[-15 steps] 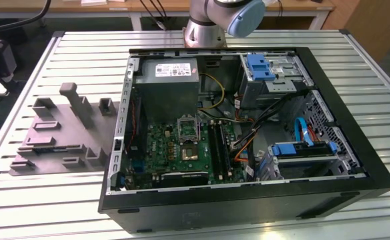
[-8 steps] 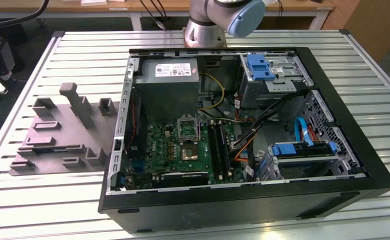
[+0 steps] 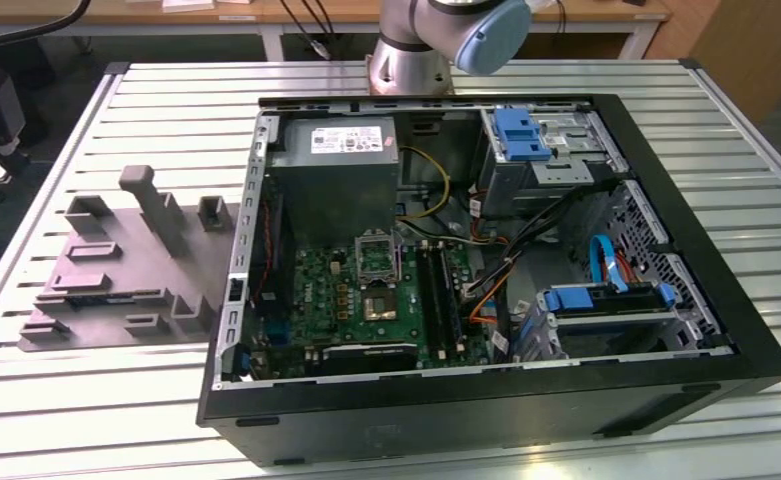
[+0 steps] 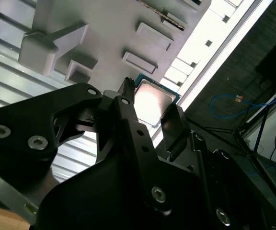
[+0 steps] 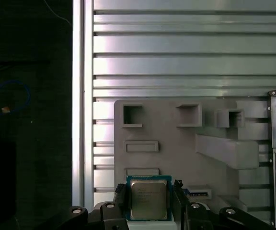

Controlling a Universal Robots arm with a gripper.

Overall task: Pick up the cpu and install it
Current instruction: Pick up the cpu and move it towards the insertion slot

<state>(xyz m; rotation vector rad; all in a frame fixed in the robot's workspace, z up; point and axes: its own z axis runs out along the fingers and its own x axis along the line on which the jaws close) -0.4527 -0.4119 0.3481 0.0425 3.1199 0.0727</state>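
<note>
The cpu (image 5: pixel 148 199), a small square chip with a silvery top and a thin pale-green rim, sits between my two black fingers (image 5: pixel 120 198) in both wrist views. My gripper (image 5: pixel 149 200) is shut on the cpu (image 4: pixel 152 99) by two opposite edges. It hangs well above the grey fixture plate (image 5: pixel 176 153), near the plate's edge. In the second wrist view the gripper (image 4: pixel 151 109) holds the chip with its metal top catching the light. In the exterior view the motherboard socket (image 3: pixel 379 303) lies inside the open computer case (image 3: pixel 710 300), with its metal frame (image 3: pixel 374 250) beside it.
The grey fixture plate (image 3: pixel 123 260) with raised blocks and slots lies on the slatted metal table (image 3: pixel 70 400) at the exterior view's left of the case. The arm's base (image 3: pixel 424 50) stands behind the case. Cables, drive bays and a power supply (image 3: pixel 343 170) crowd the case.
</note>
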